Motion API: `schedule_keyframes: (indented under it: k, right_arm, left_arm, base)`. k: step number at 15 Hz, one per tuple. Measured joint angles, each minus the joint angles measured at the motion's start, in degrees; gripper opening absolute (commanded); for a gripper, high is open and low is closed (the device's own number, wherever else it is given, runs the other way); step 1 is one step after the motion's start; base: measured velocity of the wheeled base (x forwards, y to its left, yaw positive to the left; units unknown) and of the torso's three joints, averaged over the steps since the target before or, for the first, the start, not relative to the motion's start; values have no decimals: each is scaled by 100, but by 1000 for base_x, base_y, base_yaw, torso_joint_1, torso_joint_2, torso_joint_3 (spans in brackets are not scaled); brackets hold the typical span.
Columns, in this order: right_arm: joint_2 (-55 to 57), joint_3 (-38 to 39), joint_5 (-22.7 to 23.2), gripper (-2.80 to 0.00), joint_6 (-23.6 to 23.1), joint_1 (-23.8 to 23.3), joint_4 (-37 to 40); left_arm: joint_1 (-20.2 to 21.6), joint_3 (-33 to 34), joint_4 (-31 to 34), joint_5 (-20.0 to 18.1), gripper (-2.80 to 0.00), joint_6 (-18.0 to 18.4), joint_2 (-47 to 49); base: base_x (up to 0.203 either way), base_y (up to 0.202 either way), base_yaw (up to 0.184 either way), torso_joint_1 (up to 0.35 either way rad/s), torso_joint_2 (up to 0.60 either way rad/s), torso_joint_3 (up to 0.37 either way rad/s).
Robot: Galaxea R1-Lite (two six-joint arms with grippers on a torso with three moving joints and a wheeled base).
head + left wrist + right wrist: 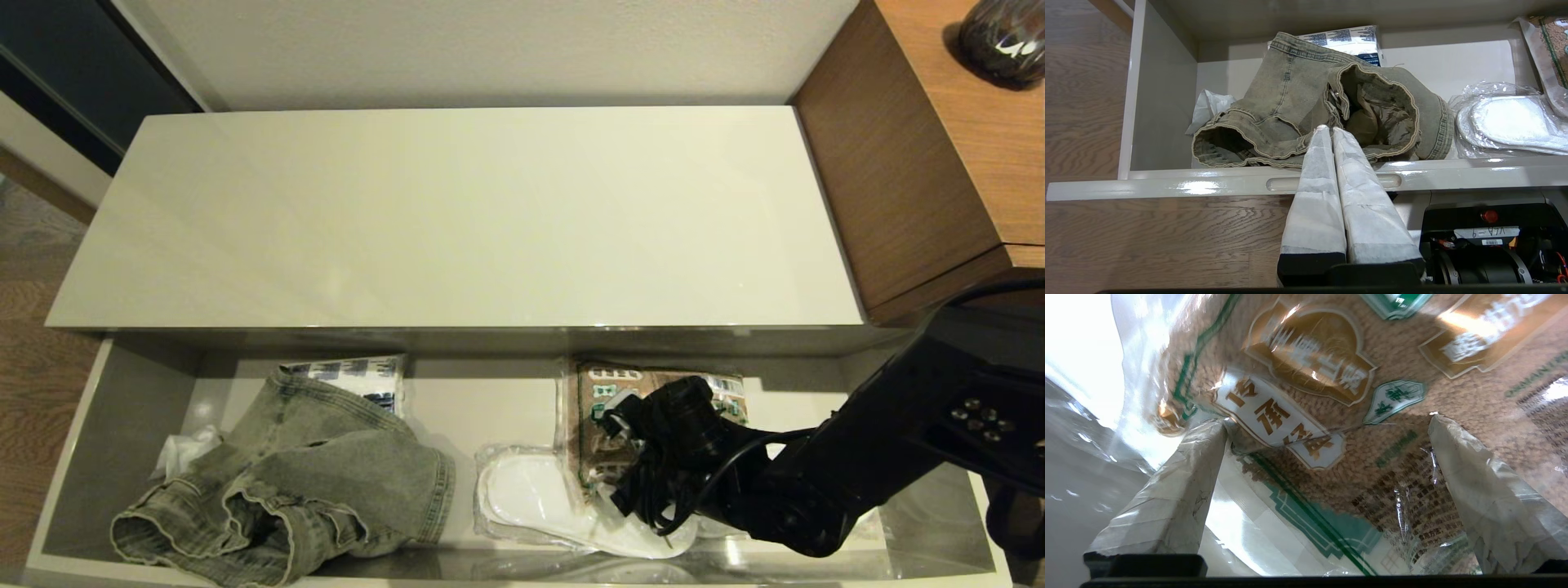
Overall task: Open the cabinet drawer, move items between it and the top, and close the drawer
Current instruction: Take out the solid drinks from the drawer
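Observation:
The cabinet drawer [122, 425] stands pulled open below the bare cream top [457, 220]. In its left half lies the crumpled grey-green denim garment [310, 482] [1306, 106]. The clear bag of brown granules [604, 392] [1372, 449] lies flat at the back right of the middle. My right gripper [1327, 420] is open and reaches down into the drawer, one taped finger at each side of the bag's face, tips at the plastic. My left gripper [1329, 130] is shut and empty, held low in front of the drawer's face [1208, 183], by a notch.
White slippers in clear plastic [539, 498] [1511, 122] lie partly under the bag's near edge. A white-and-blue packet [359, 377] sits behind the denim, white crumpled plastic [184, 449] left of it. A wooden cabinet [922, 163] with a dark vase [1004, 37] stands right.

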Motion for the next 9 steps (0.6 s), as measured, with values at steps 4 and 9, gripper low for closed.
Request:
schedule_keyframes:
  k: [4, 9]
  right_arm:
    - [112, 4, -52, 0, -249, 39, 1]
    - [116, 30, -168, 0, -246, 176, 12]
  left_arm:
    - [-7, 0, 1, -3, -280, 2, 0]
    - [0, 0, 11, -5, -280, 11, 0]
  base:
    - [0, 0, 0, 0, 0, 0]
    - [0, 0, 0, 0, 0, 0]
